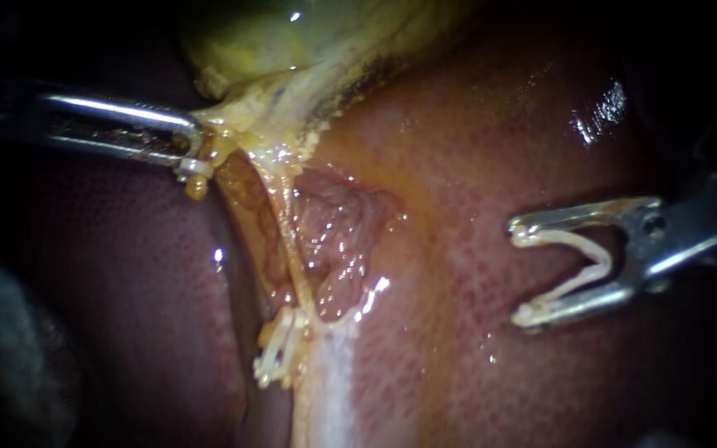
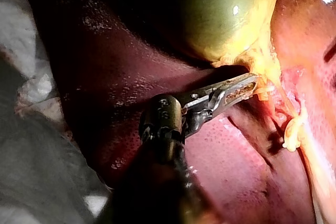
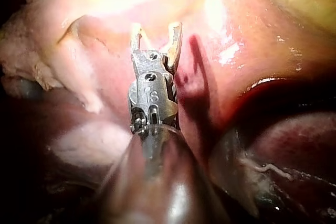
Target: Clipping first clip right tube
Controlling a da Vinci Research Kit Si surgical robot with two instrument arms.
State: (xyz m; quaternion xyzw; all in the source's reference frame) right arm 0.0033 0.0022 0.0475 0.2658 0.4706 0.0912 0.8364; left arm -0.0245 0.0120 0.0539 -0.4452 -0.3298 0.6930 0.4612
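Left instrument [image 1: 194,159] — claw clenched on the gallbladder [image 1: 292,37]; right instrument [image 1: 526,275] — claw holding an open clip [image 1: 596,267] over liver [image 1: 475,149].

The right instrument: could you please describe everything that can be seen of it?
The right instrument is a slim, shiny metal tool entering from the right in the endoscope view. Its two jaws stand wide apart in a V, both seated on an open white clip that lines them. It lies roughly level, tips pointing toward the tubes, but hangs apart from them, over the glistening reddish liver; whether it touches the liver cannot be told.
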